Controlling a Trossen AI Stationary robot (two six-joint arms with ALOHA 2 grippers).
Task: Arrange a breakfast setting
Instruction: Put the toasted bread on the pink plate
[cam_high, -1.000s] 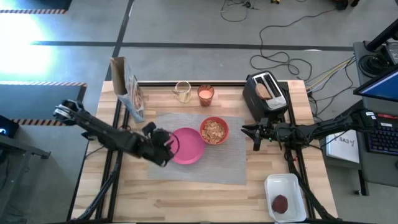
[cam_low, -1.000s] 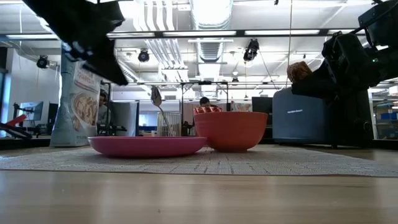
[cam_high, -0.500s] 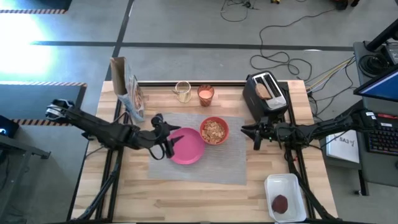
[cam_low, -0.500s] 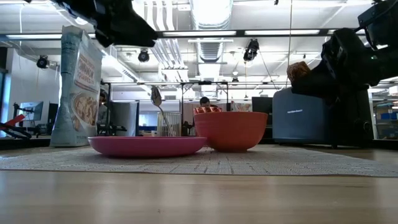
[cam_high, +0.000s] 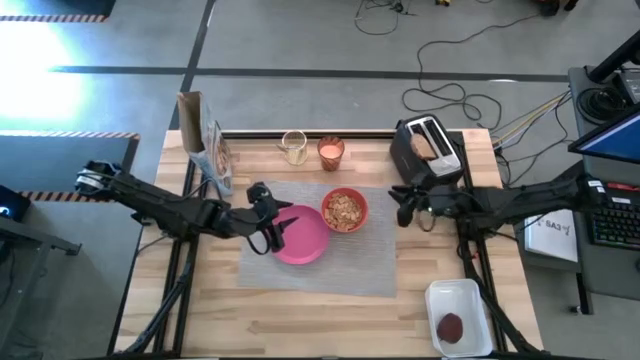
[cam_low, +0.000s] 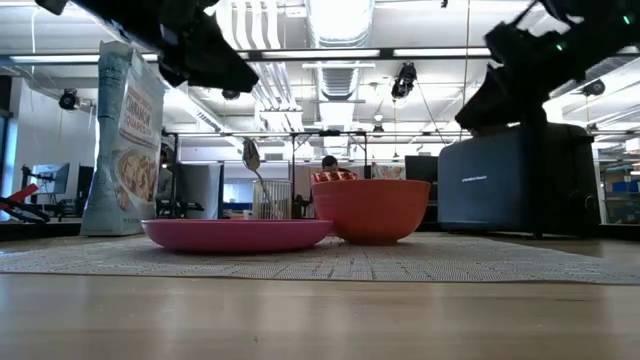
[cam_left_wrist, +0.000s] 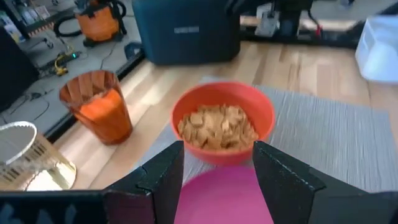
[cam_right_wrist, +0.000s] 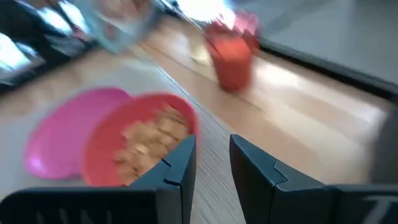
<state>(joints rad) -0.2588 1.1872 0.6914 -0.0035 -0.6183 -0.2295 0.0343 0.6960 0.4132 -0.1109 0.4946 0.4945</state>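
I see a grey rectangular woven placemat (cam_high: 320, 235) with a fine ribbed weave, a plain round pink plate (cam_high: 304, 238), and a smaller red bowl (cam_high: 345, 210) filled with tan cereal. The clear glass of orange drink (cam_high: 331, 152) glows orange; the boxy toaster (cam_high: 427, 150) is black.

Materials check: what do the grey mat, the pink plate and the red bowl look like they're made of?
Grey rectangular woven placemat: probably vinyl or fibre weave, matte; fine ribbed texture shows.
Round pink plate: likely plastic, smooth satin; uniform colour, thin rim.
Smaller red bowl: likely plastic too, though glazed ceramic is possible; opaque, soft sheen.
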